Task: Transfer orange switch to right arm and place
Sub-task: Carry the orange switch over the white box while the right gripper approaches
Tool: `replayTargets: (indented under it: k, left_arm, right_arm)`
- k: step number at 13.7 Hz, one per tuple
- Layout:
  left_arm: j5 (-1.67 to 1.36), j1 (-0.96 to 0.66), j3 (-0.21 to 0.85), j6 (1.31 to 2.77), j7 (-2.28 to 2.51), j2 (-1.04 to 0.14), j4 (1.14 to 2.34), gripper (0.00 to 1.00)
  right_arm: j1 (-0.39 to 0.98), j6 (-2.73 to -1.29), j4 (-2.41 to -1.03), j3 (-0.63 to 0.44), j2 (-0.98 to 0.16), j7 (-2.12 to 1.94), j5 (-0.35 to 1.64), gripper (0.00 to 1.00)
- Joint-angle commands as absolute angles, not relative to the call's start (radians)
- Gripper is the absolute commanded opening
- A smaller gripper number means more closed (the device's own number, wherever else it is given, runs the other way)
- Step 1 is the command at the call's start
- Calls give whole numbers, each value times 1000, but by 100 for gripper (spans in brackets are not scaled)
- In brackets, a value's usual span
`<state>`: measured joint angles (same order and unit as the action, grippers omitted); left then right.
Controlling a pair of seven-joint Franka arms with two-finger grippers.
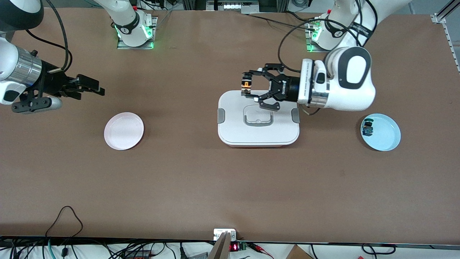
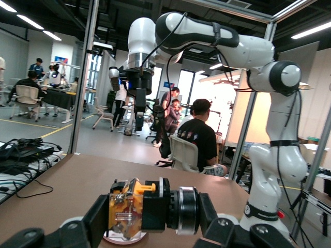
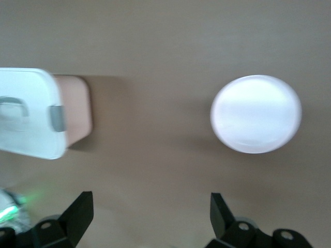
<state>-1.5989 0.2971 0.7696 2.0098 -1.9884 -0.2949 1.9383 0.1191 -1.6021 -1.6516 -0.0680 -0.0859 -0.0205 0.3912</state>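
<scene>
The orange switch [image 1: 246,85] is a small black cylinder with an orange middle, clamped end to end in my left gripper [image 1: 248,85], which is shut on it in the air over the white lidded box [image 1: 258,133]. In the left wrist view the orange switch [image 2: 150,206] lies crosswise between the black fingers [image 2: 95,219]. My right gripper [image 1: 96,89] hangs open and empty above the table near the right arm's end, over bare table beside the pink plate [image 1: 124,130]. In the right wrist view the right gripper [image 3: 150,206] has nothing between its spread fingers.
A pale blue plate [image 1: 382,138] toward the left arm's end holds a similar switch with green and blue parts [image 1: 367,128]. The right wrist view shows the pink plate [image 3: 256,114] and the white box [image 3: 28,119] below.
</scene>
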Motion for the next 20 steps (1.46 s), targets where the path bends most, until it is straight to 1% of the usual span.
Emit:
replayTargets:
  k: [1, 3, 5, 10, 12, 15, 17, 20]
  left_arm:
    - [-1669, 311, 856, 2136, -1980, -268, 1959, 0]
    - [-1670, 311, 868, 2161, -1982, -271, 1957, 0]
    - [-1671, 314, 868, 2160, -1983, -273, 1957, 0]
    - [-1671, 318, 868, 2160, -1985, -275, 1957, 0]
    - [-1671, 319, 868, 2160, -1985, -276, 1956, 0]
    - [-1671, 319, 868, 2160, -1985, -276, 1956, 0]
    - [-1686, 319, 868, 2160, -1986, -276, 1956, 0]
    - [-1689, 318, 868, 2158, -1990, -276, 1957, 0]
  right_arm:
    - [121, -1592, -1660, -71, -120, -23, 565, 100]
    - [149, -1594, -1663, -71, -147, -25, 679, 100]
    - [181, -1618, -1664, -71, -158, -31, 731, 100]
    - [210, -1621, -1761, -71, -198, -40, 1139, 100]
    - [241, -1621, -1759, -71, -225, -38, 1263, 100]
    - [305, -1631, -1758, -71, -288, -40, 1513, 100]
    - [369, -1716, -1758, -71, -299, -55, 1575, 100]
    - [477, -1897, -1758, -71, -308, -100, 1580, 100]
